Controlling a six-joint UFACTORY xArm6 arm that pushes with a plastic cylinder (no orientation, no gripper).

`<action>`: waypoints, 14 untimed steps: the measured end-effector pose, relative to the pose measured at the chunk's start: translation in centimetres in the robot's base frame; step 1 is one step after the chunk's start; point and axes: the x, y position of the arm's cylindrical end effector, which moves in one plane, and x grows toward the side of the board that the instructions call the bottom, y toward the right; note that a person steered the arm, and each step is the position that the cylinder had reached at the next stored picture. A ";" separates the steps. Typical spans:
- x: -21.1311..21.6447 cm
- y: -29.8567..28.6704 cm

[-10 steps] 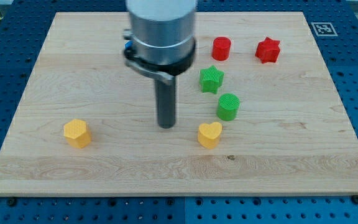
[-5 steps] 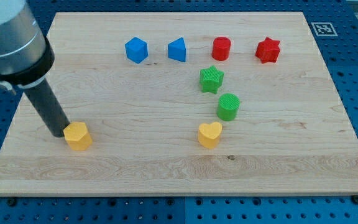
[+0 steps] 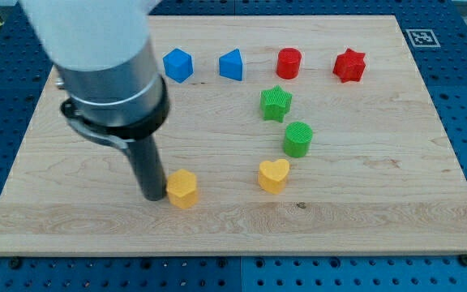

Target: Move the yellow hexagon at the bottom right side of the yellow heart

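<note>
Claw absent, so nothing is grasped: my tip [image 3: 152,197] touches the view's-left side of the yellow hexagon [image 3: 182,188] on the counter [image 3: 379,211], the yellow heart [image 3: 273,174] lying farther toward the view's right, its lower-right spot beyond.

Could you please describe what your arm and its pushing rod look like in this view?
My arm is a wide cylinder, pale grey-white at the top and metallic grey lower down, ending in a black collar. A straight dark rod comes out of it, plain and unmarked, ending in my tip. No cables or labels are visible.
</note>
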 end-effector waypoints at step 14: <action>5.2 13.3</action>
